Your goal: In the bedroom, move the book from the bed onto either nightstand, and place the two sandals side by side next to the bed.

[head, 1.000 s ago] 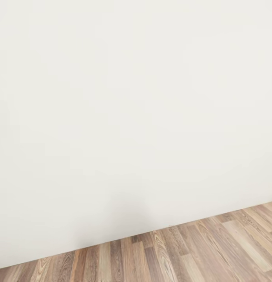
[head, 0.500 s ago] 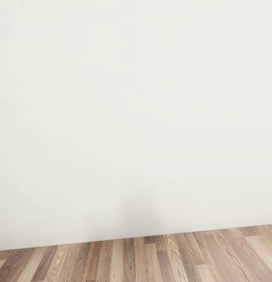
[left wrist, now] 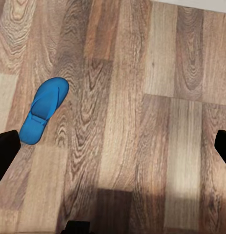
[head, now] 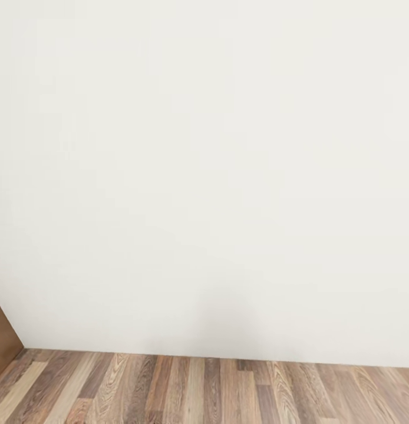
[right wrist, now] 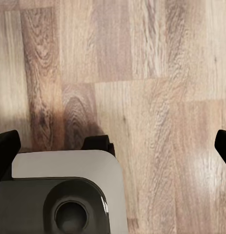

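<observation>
Blue rubber-like flat flip-flop sandal (left wrist: 42, 109) is seen lying alone on the brown wood-plank floor (left wrist: 142, 126), under the left gripper (left wrist: 113, 141).

A white wall (head: 204, 165) is faced in the head view, with a brown wooden edge (head: 1, 341) at its left. Both pairs of jaws are held wide apart and empty; the right gripper (right wrist: 113, 141) is hung over bare planks. The sandal is judged light, thin and bendy, best pinched across its sole edge or thong strap.

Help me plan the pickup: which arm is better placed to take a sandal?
Left, probably. The bright blue flat flip-flop lies on the brown wood-plank floor under the open left gripper; the open right gripper faces bare planks and the robot's grey base.
</observation>
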Controlling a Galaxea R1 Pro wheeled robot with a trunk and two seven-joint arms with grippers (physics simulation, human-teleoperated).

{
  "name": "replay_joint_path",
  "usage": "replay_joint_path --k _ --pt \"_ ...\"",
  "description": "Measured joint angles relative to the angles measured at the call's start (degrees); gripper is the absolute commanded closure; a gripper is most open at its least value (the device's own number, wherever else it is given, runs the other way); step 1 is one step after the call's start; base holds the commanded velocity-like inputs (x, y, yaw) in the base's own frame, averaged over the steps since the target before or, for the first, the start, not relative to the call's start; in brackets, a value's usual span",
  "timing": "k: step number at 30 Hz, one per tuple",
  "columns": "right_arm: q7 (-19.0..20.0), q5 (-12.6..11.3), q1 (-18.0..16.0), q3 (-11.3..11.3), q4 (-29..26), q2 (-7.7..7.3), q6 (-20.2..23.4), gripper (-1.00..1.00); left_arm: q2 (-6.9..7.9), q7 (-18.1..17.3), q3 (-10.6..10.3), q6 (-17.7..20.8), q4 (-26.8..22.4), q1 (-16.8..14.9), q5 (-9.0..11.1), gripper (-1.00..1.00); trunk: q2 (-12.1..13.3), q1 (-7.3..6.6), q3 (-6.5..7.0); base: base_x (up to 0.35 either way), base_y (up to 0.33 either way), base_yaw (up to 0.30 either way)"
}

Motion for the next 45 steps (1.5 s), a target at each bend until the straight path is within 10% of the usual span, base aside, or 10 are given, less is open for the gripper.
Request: replay_joint_path --k 45 --pt "0.0 0.0 0.0 0.0 0.0 0.17 0.0 -1.0 0.0 0.0 0.0 0.0 0.0 0.0 0.0 -1.0 0.0 0.0 0.0 0.018 -0.029 0.293"
